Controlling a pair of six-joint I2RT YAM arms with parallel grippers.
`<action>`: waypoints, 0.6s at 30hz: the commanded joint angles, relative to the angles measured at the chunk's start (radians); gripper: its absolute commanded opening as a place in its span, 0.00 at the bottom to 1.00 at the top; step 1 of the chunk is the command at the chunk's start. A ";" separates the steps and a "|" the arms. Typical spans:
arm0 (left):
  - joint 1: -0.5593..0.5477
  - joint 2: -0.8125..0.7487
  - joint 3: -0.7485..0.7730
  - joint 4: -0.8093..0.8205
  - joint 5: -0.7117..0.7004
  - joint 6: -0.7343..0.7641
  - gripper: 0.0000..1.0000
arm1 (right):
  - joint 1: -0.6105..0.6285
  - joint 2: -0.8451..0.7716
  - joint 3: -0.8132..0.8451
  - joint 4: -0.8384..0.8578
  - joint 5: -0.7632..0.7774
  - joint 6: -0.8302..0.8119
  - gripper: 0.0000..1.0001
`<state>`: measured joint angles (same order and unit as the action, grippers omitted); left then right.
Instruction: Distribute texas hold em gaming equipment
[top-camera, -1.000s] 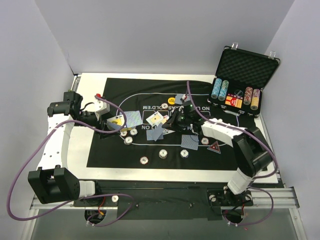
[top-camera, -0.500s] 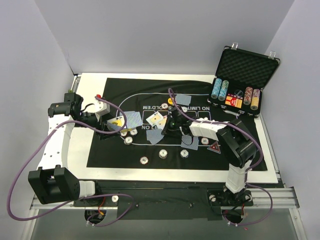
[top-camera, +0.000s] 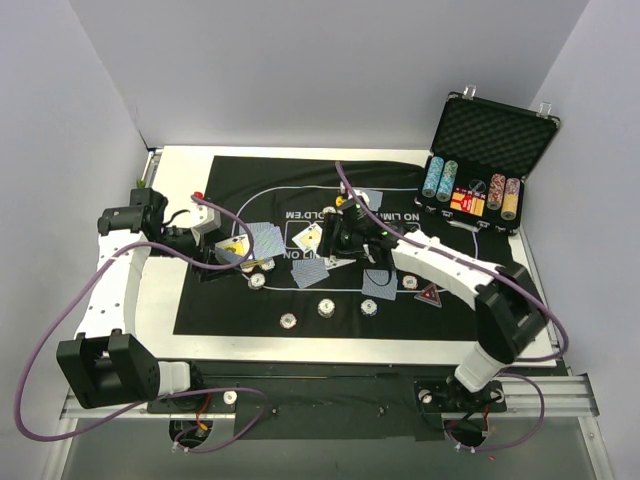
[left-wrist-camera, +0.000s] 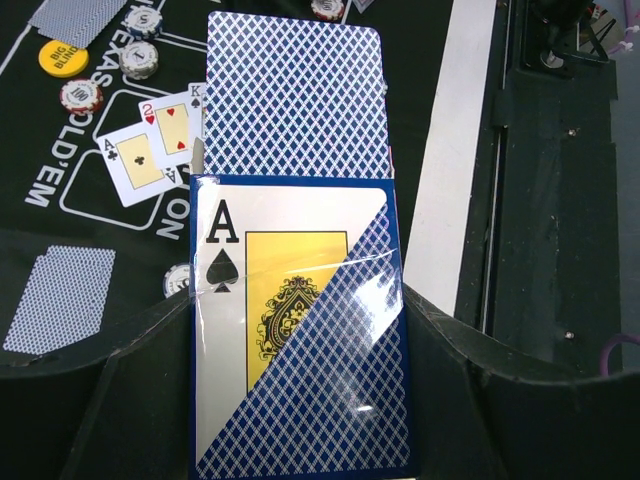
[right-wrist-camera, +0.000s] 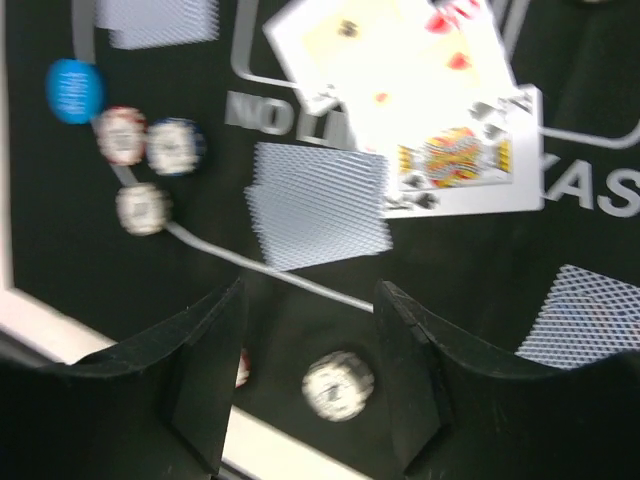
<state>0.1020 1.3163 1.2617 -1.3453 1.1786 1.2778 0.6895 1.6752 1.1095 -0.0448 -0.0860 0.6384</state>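
My left gripper (left-wrist-camera: 298, 385) is shut on a deck of playing cards (left-wrist-camera: 295, 330) with an ace of spades on its front. A blue-backed card (left-wrist-camera: 295, 95) sticks out beyond the deck. In the top view that gripper (top-camera: 226, 248) hovers at the mat's left edge. My right gripper (right-wrist-camera: 310, 300) stands open and empty over the black mat, with a poker chip (right-wrist-camera: 338, 385) lying on the mat below the gap. Face-up cards (right-wrist-camera: 400, 90) and a blue-backed card (right-wrist-camera: 318, 205) lie just ahead of it. A blue disc (right-wrist-camera: 74, 90) sits beside small chips. The red triangle marker (top-camera: 430, 294) lies at the right.
An open black case (top-camera: 495, 135) with tall chip columns (top-camera: 470, 195) stands at the back right. More blue-backed cards (top-camera: 380, 283) and chips (top-camera: 290, 320) are scattered over the mat (top-camera: 230, 180). A yellow disc (left-wrist-camera: 63, 57) lies near the far cards. Grey walls enclose the table.
My right gripper has gone from shut to open, and its arm has swung left over the face-up cards at the mat's middle. The left arm has stayed put with the deck.
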 joint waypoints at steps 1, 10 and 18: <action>0.007 -0.017 -0.005 -0.247 0.047 0.037 0.00 | 0.073 -0.130 0.150 -0.136 0.066 -0.034 0.49; 0.005 -0.028 -0.027 -0.247 0.033 0.041 0.00 | 0.172 -0.102 0.377 -0.300 0.118 -0.065 0.49; 0.004 -0.034 -0.030 -0.247 0.032 0.041 0.00 | 0.231 -0.016 0.490 -0.421 0.140 -0.095 0.48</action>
<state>0.1020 1.3148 1.2243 -1.3449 1.1614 1.2957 0.8944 1.6207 1.5501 -0.3649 0.0143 0.5732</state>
